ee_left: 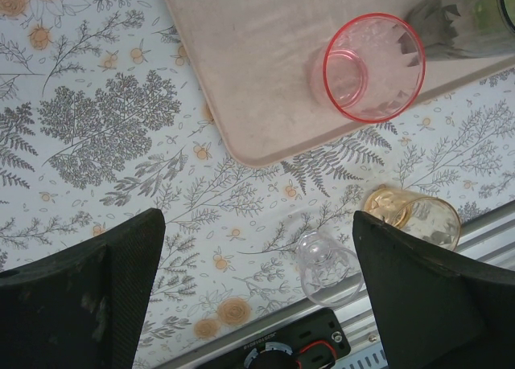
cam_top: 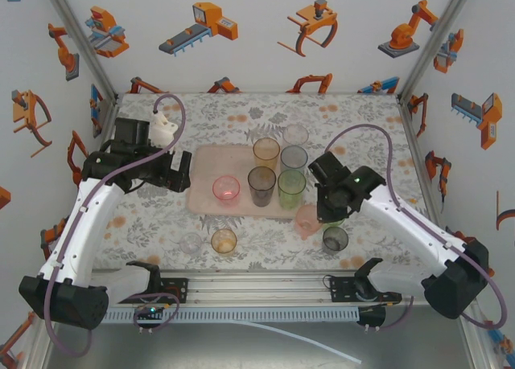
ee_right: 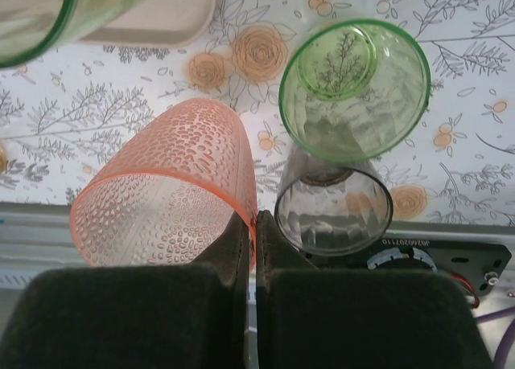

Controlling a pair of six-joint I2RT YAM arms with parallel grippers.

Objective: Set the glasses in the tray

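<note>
amber tumbler (ee_left: 414,215) partly hidden, green tumbler (ee_right: 28,15) cropped at top-left corner

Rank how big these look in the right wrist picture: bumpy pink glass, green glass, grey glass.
1. bumpy pink glass (nearest the camera, so its real size is unsure)
2. green glass
3. grey glass

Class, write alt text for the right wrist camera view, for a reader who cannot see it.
The jaws are pinched shut on the rim of a tilted pink dimpled tumbler against a floral tablecloth. To its right stand a green tumbler and, farther from the camera, a smoky grey tumbler; a corner of the pale pink tray shows at top left.
</note>
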